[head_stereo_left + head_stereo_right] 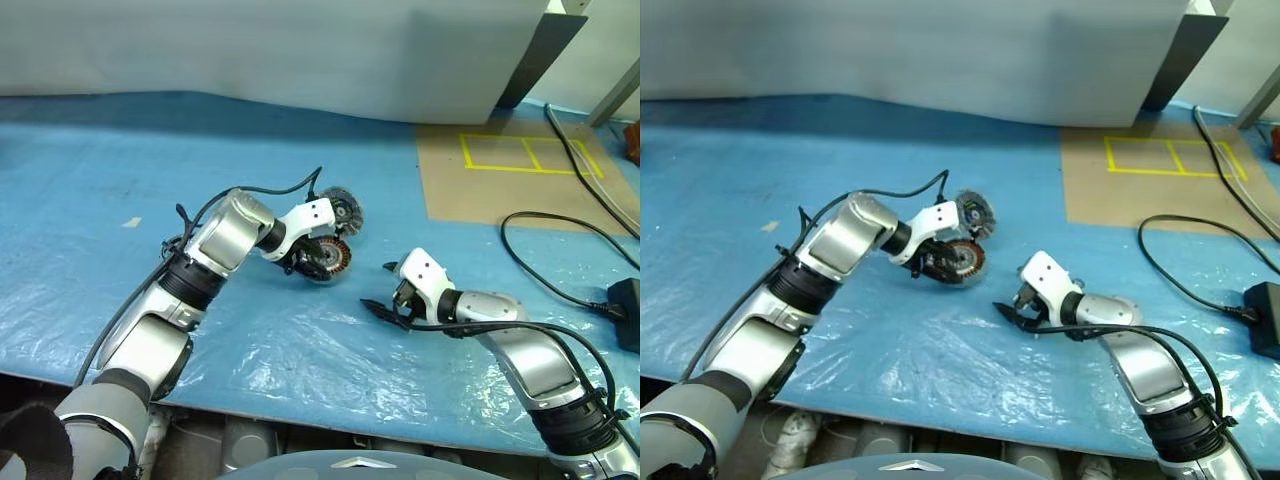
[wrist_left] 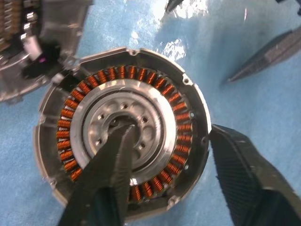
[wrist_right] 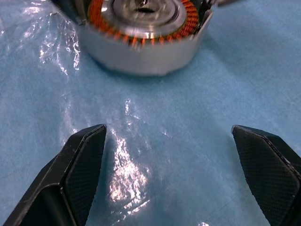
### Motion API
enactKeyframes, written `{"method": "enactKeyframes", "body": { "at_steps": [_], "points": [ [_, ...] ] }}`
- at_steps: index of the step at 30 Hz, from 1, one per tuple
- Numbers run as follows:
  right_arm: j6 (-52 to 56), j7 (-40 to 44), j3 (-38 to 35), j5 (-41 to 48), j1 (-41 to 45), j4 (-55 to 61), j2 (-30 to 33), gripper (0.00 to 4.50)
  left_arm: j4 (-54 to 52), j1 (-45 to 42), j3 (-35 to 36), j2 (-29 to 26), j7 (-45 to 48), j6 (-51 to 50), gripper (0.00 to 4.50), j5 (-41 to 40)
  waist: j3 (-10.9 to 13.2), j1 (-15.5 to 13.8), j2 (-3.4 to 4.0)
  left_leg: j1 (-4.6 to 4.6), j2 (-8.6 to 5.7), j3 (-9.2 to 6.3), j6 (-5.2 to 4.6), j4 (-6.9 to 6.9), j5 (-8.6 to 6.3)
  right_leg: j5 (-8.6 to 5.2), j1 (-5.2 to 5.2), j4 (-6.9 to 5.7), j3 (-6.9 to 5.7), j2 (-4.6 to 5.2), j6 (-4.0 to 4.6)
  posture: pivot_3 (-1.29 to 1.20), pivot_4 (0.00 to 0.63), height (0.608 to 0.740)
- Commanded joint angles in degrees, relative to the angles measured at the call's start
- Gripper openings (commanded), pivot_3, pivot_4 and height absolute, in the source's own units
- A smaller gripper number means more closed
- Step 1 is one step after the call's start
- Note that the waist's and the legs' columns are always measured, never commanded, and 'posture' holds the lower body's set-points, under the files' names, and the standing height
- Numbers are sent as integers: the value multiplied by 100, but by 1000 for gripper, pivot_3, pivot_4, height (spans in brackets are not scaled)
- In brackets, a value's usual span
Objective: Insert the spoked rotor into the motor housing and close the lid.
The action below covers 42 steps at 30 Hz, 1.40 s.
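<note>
We are at the housing (image 2: 124, 136) with our left gripper (image 2: 174, 160) half open over its hub, lid (image 1: 341, 208) still up, no rotor inside, so next we fetch it; our right gripper (image 3: 181, 165) waits open nearby.

This looks like a robotics lab or a workshop; a blue plastic sheet (image 1: 300, 350) covers the work surface; yellow tape squares (image 1: 530, 153) are marked on a brown board (image 1: 480, 190); black cables (image 1: 560, 270) run to a power adapter (image 1: 627, 310); a grey panel (image 1: 300, 50) stands behind.
</note>
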State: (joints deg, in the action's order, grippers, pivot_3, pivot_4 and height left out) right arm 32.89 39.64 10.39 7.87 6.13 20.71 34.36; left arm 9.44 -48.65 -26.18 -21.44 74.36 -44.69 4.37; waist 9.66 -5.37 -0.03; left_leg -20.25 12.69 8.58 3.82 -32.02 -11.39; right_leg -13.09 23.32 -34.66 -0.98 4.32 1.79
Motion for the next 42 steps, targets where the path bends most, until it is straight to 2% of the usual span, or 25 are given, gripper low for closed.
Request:
{"method": "enactKeyframes", "body": {
  "at_steps": [1,3,8,12,15,20,23,26,30,32,34,38,42],
  "points": [
    [-148,10,50,-25,45,86,-30,4500,-75,-10,-109,-29,-216,-21,4184,-34,0,-6,0,0,-1,0,0,-2,0,0,-1,0,0,1,0,0,150,740],
    [-171,15,57,-27,17,76,-18,4500,-80,-29,-94,-63,-224,-51,4184,-122,0,-2,0,0,-1,0,0,-6,0,0,-1,0,1,1,0,0,150,740],
    [-200,-18,49,-27,-44,27,-37,4500,-453,40,208,-645,293,627,4184,-582,4,38,7,4,3,2,0,-6,0,0,1,-3,2,-2,0,0,150,740],
    [-245,-28,121,-57,-87,-16,-47,4500,-306,166,107,-1171,356,1738,4184,-396,7,45,12,0,1,1,1,-1,0,0,4,1,2,-1,0,0,150,740],
    [-261,-3,143,-53,-69,-56,-42,4500,3,68,136,-1180,331,2634,4184,-359,8,-11,14,-7,1,0,1,-1,0,0,5,1,-1,-1,0,0,150,740],
    [-296,1,145,-64,-13,-141,-35,4500,1142,-11,-17,-1085,475,5515,4184,-136,8,-10,14,-13,1,-2,1,-6,0,0,5,-1,-2,-1,-1,0,150,740],
    [-310,1,154,-87,-28,-144,-9,4500,1755,-210,-67,-957,1005,6199,4184,-268,8,-6,14,-10,1,-2,1,-8,0,2,5,-3,-1,-2,-5,0,150,740],
    [-313,-9,164,-96,-78,-128,-19,4500,2548,-595,-314,-792,729,6838,4184,372,8,-13,14,-9,1,-2,1,-13,0,7,5,-7,-1,-1,-12,0,150,740],
    [-251,-47,194,-105,-141,-34,-55,4500,3177,-894,-306,-340,486,6986,4184,558,8,-22,13,-8,-4,-2,1,-15,0,14,1,-6,2,2,-24,0,150,740],
    [-178,-88,144,-69,-176,30,-66,4500,3198,-988,-200,-195,663,6897,4184,416,9,-20,12,-11,-4,-4,1,-15,0,15,2,-7,2,2,-27,0,150,740],
    [-33,-121,49,25,-219,78,-86,4500,3142,-1047,-101,-141,926,6793,4184,240,9,-13,11,-10,-2,-5,2,-13,0,16,4,-10,1,-1,-27,0,150,740],
    [348,-129,-221,422,-197,322,-210,4500,3454,-1173,-196,-142,766,7062,4184,534,9,-13,11,-6,-1,-4,2,-10,0,16,4,-12,2,-3,-27,0,150,740],
    [406,-161,-172,304,-129,338,-117,4500,3678,-1178,-299,-112,864,7229,4184,691,9,-20,11,-5,-3,-4,2,-14,0,16,2,-10,4,-1,-27,0,150,740]
  ]
}}
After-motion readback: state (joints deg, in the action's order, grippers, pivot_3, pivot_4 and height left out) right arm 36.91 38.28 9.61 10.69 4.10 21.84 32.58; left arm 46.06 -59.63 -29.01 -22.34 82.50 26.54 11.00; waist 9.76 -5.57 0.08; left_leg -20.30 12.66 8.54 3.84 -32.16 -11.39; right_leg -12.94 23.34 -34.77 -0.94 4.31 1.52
